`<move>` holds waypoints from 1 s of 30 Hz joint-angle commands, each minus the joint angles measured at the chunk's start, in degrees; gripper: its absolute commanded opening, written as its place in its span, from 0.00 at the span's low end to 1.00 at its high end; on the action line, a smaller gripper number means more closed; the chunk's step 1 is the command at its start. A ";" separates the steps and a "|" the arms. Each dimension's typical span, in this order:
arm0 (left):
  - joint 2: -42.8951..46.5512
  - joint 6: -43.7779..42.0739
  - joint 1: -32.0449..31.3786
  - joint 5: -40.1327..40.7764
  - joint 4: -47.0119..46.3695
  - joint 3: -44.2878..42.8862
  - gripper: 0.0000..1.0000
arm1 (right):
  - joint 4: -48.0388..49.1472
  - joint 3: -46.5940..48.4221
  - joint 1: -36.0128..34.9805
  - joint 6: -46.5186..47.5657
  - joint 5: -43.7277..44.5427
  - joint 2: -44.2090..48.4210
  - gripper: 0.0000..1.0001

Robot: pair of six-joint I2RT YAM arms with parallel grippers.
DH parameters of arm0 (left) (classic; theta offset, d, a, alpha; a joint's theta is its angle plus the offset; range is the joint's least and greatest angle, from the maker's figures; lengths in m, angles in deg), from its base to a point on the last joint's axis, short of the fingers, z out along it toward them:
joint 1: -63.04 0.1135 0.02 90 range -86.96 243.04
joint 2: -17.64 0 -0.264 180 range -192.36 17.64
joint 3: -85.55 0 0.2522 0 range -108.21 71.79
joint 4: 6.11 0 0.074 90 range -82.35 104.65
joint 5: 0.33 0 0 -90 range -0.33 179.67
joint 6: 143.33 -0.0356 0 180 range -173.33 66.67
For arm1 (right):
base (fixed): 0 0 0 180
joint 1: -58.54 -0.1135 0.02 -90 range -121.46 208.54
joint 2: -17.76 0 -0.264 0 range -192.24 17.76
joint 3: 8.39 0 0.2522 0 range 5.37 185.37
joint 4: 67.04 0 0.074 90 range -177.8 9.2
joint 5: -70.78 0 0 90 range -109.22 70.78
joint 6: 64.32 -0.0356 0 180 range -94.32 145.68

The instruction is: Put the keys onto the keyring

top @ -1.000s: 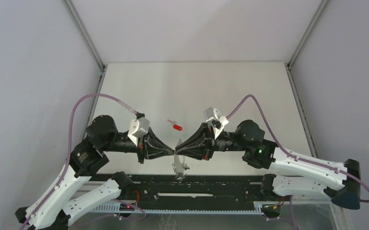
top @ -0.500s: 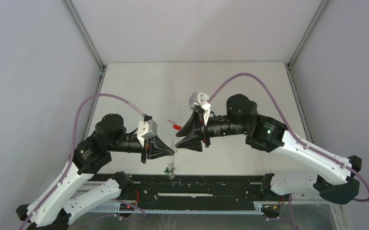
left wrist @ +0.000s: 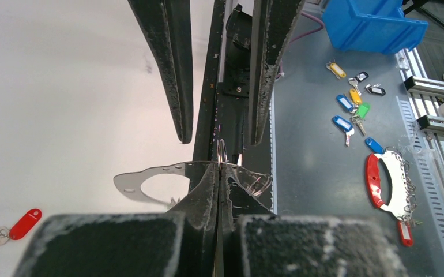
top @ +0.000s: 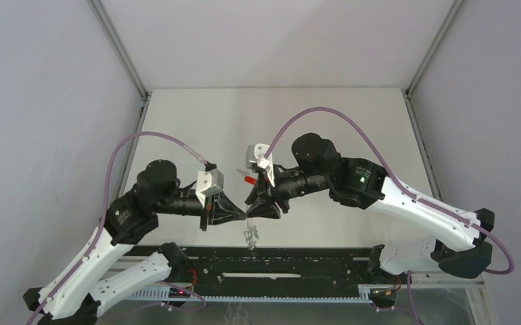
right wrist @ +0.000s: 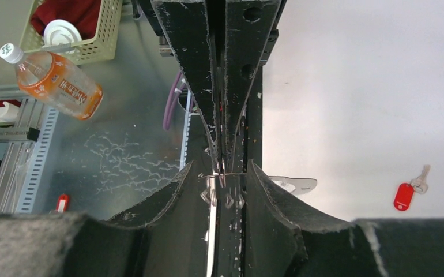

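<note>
1. White tabletop [top: 325,122] spreads under both my arms, and the work hangs above its near edge.
2. My left gripper [left wrist: 218,168] is pinched tight on the keyring [left wrist: 128,183], whose stiff, flat metal sticks out to both sides of the tips.
3. My right gripper [right wrist: 224,176] stands part open, its fingers straddling the left tips without touching them.
4. I judge a regrip is due: close the right slowly on the small ring just past the left pinch, with the left firm so nothing swings.
5. The left's own fingers crowd that gap, so a clash is the risk.
6. Red key [right wrist: 403,196] lies free on the table, well apart. I can pick out a green one beyond the table edge.
7. Beyond the table edge sit spare tagged keys [left wrist: 352,109] and a blue bin [left wrist: 375,26], neither in the way.
</note>
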 commanded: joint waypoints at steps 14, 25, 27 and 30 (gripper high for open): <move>0.76 -0.44 0.28 -1.40 -1.87 -2.91 0.00 | -0.76 3.29 -1.08 1.86 -0.77 -2.12 0.10; 1.74 -0.86 0.31 -3.19 -2.26 -1.97 0.32 | 30.16 -18.74 -0.60 -7.58 -1.96 12.01 0.00; 1.93 -0.19 0.30 -4.29 -2.96 -1.72 0.29 | 36.34 -21.95 -0.50 -10.20 -2.38 13.37 0.00; 2.17 2.27 0.31 -5.21 -5.74 -0.82 0.28 | 41.87 -24.58 -0.51 -12.89 -2.24 14.11 0.00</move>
